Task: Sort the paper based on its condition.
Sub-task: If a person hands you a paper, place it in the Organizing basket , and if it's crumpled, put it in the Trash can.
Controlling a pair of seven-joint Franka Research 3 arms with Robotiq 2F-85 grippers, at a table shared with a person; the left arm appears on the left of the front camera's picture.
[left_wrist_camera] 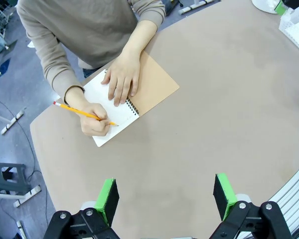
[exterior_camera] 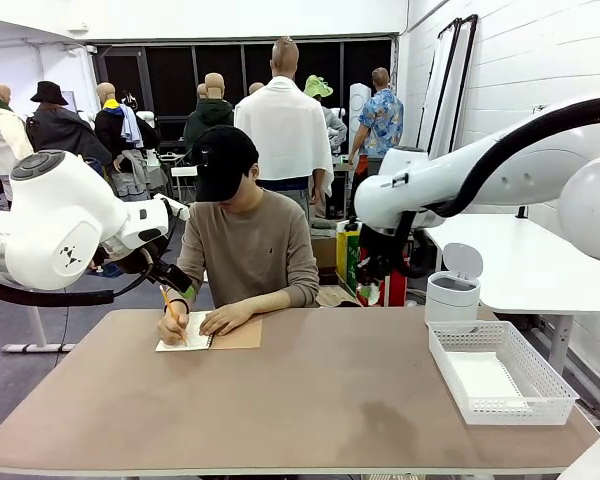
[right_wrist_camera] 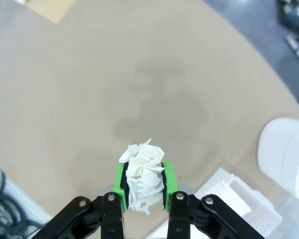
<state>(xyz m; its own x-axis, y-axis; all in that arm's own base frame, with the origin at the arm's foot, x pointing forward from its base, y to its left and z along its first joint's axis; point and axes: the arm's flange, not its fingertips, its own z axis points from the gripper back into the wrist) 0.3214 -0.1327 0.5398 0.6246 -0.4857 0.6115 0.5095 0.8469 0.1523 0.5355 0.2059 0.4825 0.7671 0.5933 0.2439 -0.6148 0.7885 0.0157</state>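
Observation:
A crumpled ball of white paper point(right_wrist_camera: 143, 174) is pinched between the green pads of my right gripper point(right_wrist_camera: 143, 193), which is shut on it high above the brown table point(right_wrist_camera: 89, 109). My left gripper point(left_wrist_camera: 167, 196) hangs open over the table's near side, with nothing between its fingers. At the far edge a person writes with a yellow pencil point(left_wrist_camera: 77, 110) on a white page point(left_wrist_camera: 95, 92) of a spiral notebook with a tan cover point(left_wrist_camera: 154, 87), the other hand flat on the page. A flat white sheet point(exterior_camera: 485, 378) lies in the white mesh basket point(exterior_camera: 540, 385).
The basket stands at the table's right edge, also seen low in the right wrist view point(right_wrist_camera: 234, 196). A white lidded bin point(exterior_camera: 452, 285) stands on the table beyond it. Another white table point(exterior_camera: 540, 260) is at the right.

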